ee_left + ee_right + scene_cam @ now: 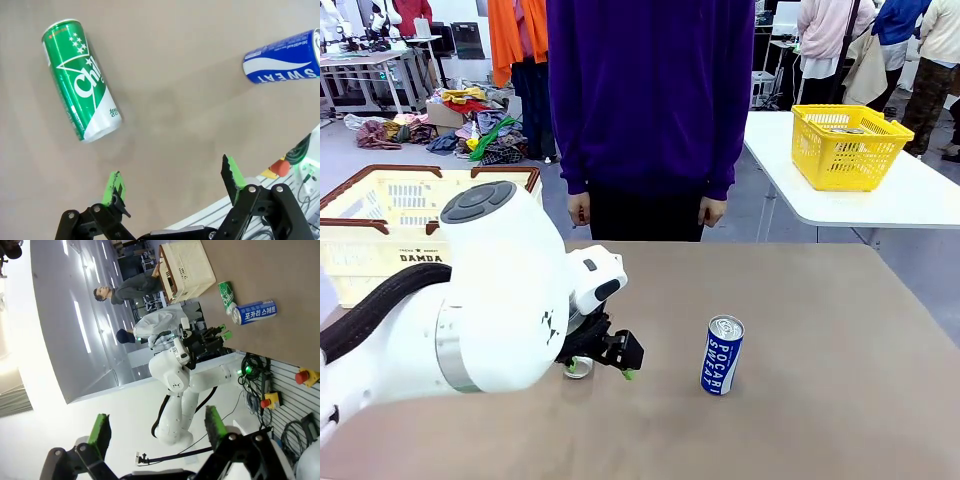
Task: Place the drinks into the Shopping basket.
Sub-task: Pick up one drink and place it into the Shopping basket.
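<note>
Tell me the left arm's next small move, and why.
Probably shift the left gripper toward the green can: its jaws stand open and empty, and the wrist view shows the can off to one side, not yet between them.

A bare brown table is carrying two drinks: a blue can is standing right of centre, and a green can is sitting lower centre-left.
</note>
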Motion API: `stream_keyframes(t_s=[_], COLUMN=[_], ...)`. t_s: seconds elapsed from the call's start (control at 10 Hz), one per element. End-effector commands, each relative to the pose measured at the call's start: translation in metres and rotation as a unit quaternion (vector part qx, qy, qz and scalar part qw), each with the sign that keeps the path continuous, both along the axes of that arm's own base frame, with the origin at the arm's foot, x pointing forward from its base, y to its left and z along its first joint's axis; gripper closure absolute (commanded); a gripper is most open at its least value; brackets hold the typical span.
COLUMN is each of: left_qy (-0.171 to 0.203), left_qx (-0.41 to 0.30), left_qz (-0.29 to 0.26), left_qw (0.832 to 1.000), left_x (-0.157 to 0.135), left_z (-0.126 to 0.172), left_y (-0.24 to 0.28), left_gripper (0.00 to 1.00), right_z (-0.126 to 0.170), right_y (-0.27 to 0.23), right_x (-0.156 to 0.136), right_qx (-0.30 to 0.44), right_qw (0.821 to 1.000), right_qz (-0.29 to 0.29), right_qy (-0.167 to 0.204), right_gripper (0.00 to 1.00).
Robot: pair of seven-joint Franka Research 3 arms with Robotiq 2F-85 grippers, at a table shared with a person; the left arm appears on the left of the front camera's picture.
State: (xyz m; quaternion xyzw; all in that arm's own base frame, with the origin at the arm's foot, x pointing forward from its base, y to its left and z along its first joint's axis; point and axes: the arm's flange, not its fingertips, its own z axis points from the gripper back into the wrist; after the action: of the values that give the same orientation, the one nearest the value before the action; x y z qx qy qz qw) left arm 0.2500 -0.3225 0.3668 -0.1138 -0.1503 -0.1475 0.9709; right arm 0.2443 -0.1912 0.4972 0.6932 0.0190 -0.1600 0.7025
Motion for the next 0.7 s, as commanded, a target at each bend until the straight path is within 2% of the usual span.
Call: stream_keyframes(t_s=[0.0,0.1,0.3,0.6], left_qy=[0.002,0.0,0.048,0.077], left_qx=[-0.003,0.0,0.031,0.051], left_qz=[0.011,0.0,0.039,0.09], left_qw=[1.0,1.0,0.998,0.992], left_x=[-0.002,0.0,0.074,0.112], left_z=[0.003,0.0,0.0,-0.005], left_y=[0.007,0.0,-0.005,0.002], left_gripper=[0.0,0.0,0.0,0.0], right_z=[0.003,0.003,0.003,0.003], right_y=[0.0,0.0,0.0,0.0], right_x=[-0.001,-0.001,-0.001,-0.001], right_qx=[0.0,0.0,0.0,0.0], right_qw=[1.0,1.0,1.0,1.0], right_qz=[-0.001,-0.001,-0.001,-0.001], right_qy=[-0.003,-0.003,-0.003,-0.003], right_gripper=[0.0,0.0,0.0,0.0])
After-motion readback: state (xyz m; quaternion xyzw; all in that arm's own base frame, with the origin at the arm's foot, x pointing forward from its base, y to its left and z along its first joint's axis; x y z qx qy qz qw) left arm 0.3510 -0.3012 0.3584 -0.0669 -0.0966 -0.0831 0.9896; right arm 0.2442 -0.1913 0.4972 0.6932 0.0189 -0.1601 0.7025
